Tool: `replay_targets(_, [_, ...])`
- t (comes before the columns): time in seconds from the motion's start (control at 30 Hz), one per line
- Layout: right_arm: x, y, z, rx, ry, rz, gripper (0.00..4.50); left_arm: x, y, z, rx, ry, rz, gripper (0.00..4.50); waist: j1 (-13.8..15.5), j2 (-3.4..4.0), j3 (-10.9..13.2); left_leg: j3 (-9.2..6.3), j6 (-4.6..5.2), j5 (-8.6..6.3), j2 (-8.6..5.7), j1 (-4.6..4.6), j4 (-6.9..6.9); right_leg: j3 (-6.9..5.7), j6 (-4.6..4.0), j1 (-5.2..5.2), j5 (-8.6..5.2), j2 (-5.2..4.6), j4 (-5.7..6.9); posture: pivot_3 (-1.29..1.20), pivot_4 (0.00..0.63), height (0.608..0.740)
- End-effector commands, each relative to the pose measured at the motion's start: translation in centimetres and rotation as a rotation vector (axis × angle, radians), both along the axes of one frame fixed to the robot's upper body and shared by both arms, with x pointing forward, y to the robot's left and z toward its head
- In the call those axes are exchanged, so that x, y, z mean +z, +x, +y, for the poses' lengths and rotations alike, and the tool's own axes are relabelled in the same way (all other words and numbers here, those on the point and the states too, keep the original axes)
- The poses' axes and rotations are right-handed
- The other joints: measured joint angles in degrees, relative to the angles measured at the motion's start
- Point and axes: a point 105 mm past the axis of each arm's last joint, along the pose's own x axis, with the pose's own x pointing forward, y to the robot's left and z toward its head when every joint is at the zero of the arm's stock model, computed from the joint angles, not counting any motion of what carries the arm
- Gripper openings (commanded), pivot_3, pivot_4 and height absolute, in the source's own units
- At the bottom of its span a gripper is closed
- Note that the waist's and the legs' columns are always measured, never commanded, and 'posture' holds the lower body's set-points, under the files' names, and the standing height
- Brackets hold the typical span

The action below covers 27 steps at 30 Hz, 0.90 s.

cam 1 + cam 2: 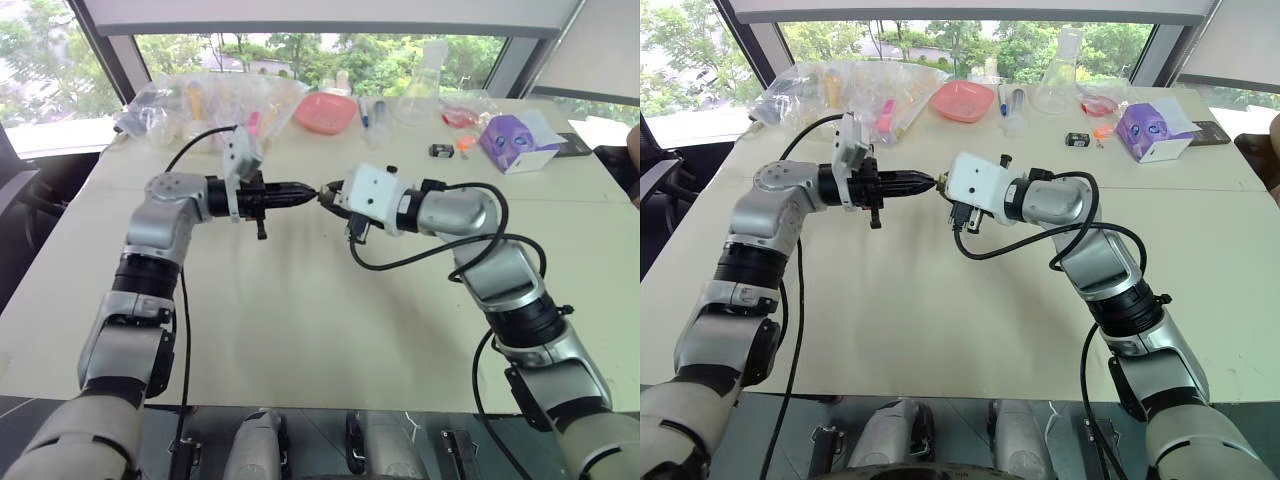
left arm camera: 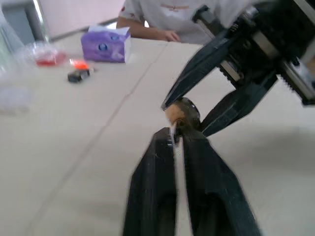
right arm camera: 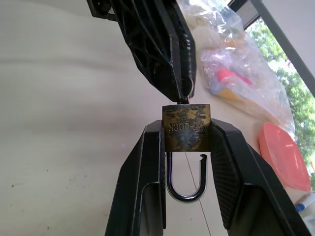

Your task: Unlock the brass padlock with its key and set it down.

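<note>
We see a tarnished yellow-brass padlock, black pincer fingers, a cream bench, a purple box.

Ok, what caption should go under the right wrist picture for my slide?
Right claw clamps the brass padlock, shackle sprung open, as the left claw holds the key in it.

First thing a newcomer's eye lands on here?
The two grippers meeting tip to tip above the middle of the table. The right gripper clamps the brass padlock, its shackle sprung open at one end. The left gripper pinches the key at the lock's underside.
</note>
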Motion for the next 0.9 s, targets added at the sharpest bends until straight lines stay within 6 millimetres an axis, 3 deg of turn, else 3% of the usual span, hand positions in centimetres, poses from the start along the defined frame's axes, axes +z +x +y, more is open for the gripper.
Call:
replay_targets(0.03, [2.3,-0.5,0.4,0.024,0.010,-0.114,0.66,2.1,-0.9,1.1,-0.063,-0.086,0.129,1.96,-0.1,0.00,0.0,-0.01,0.00,0.00,0.00,-0.01,0.00,0.00,0.00,0.00,0.00,0.00,0.00,0.00,0.150,0.733])
replay_targets(0.53, [2.6,-0.8,1.0,0.045,-0.001,-0.174,0.66,2.5,-0.2,-1.5,-0.105,-0.153,0.168,1.96,0.0,0.00,0.0,0.00,-0.01,0.01,-0.01,-0.01,0.01,0.00,0.00,0.00,0.00,-0.01,0.01,0.00,0.150,0.733])
replay_targets(0.87, [2.4,-0.9,1.0,0.044,-0.008,-0.179,0.66,2.3,-0.3,-1.5,-0.123,-0.141,0.169,1.96,0.0,0.00,0.0,0.00,-0.01,0.01,0.00,0.00,0.00,0.00,0.00,-0.01,0.00,-0.01,0.01,0.00,0.150,0.733])
replay_targets(0.9, [2.5,-1.0,1.0,0.048,-0.008,-0.179,0.66,2.4,-0.3,-1.6,-0.125,-0.144,0.169,1.72,0.0,0.00,0.0,0.00,-0.01,0.01,0.00,-0.01,0.00,0.00,0.00,0.00,0.00,-0.01,0.01,0.00,0.150,0.733])
